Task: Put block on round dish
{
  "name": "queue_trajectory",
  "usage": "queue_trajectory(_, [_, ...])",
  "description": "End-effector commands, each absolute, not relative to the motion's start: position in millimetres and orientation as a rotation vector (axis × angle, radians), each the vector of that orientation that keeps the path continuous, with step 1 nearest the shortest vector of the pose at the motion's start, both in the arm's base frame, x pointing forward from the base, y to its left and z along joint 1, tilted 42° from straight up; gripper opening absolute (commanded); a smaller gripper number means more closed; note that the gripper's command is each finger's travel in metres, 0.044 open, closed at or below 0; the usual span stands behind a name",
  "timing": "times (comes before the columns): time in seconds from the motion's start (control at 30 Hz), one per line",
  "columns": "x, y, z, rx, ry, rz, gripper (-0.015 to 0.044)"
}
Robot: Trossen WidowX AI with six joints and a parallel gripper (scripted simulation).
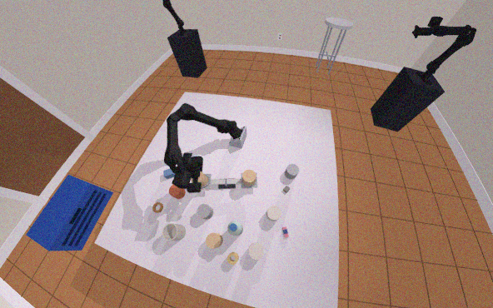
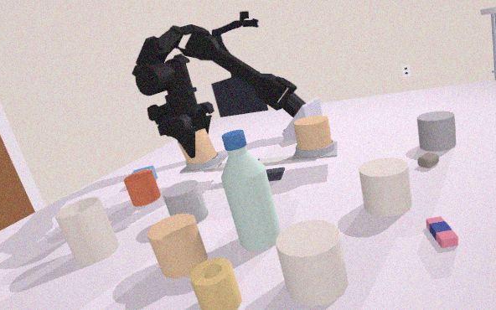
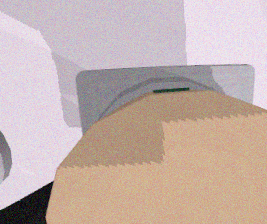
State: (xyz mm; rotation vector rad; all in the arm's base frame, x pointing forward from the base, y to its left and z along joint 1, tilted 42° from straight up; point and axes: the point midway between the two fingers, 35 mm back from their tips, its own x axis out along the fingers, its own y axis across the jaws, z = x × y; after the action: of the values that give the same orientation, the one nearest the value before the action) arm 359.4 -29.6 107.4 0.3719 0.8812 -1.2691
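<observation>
White desk (image 2: 455, 188) in a tiled room, crowded with cylinders. Nearest in the exterior view: a yellow ring (image 2: 215, 284), cream and tan cylinders, then a pale green bottle (image 2: 250, 197) with a blue cap. Behind it the balance (image 1: 227, 183), a tan cup on each end pad. The gripper (image 2: 191, 144) has its jaws clamped on the left-hand cup (image 2: 201, 147), which looks tipped and barely off its grey pad (image 3: 104, 90); the far cup (image 2: 312, 132) stands untouched. A dark sliver (image 3: 172, 90) shows at the cup's rim in the wrist view, possibly the block. No round dish can be identified. Judgement: raise straight up, slowly, and keep the wrist away from the far cup and the orange cylinder (image 2: 142, 187) nearby.
</observation>
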Motion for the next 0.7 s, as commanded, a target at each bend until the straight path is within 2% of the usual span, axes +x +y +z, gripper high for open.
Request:
queue_trajectory(0.0, [364, -25, 114, 0.385, 0.864, -1.259, 0.0000])
queue_trajectory(0.67, [363, -7, 134, 0.376, 0.867, -1.240, 0.0000])
